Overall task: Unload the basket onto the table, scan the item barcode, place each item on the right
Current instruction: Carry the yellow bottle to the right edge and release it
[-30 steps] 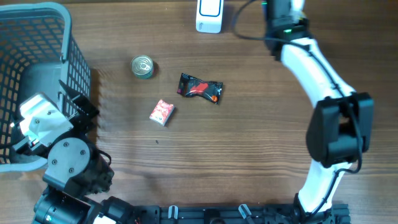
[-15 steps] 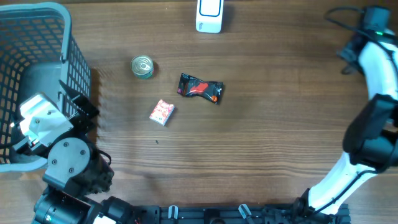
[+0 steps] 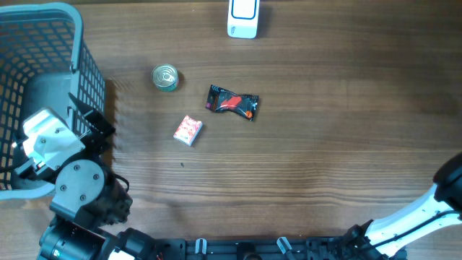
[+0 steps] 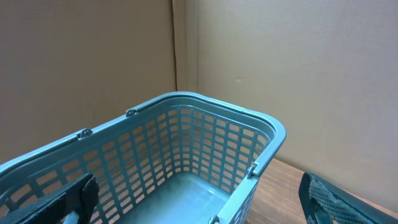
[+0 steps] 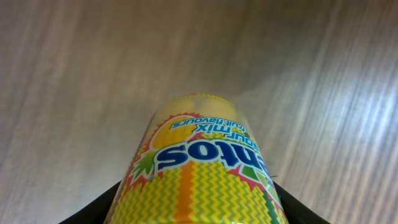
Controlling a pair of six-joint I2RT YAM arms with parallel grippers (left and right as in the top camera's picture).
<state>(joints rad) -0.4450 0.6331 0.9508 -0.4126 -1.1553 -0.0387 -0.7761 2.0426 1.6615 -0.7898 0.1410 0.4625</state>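
In the right wrist view a yellow tube (image 5: 205, 155) with blue lettering and a zigzag pattern fills the lower middle, above the wooden table. My right gripper (image 5: 205, 211) is shut on it, a black finger showing on each side. No barcode shows on the visible face. In the overhead view this gripper and the tube are out of frame; only a piece of the right arm (image 3: 433, 206) shows at the bottom right. The white scanner (image 3: 243, 18) stands at the table's far edge. My left gripper (image 4: 202, 205) is open over the basket's rim, holding nothing.
A blue-grey mesh basket (image 3: 79, 65) stands at the far left, seen empty in the left wrist view. A small tin (image 3: 166, 77), a black and red packet (image 3: 232, 102) and a small pink box (image 3: 188, 131) lie left of the table's middle.
The right arm has swung from beside the scanner out to the right and left the overhead view. The left arm and the items on the table have not moved.
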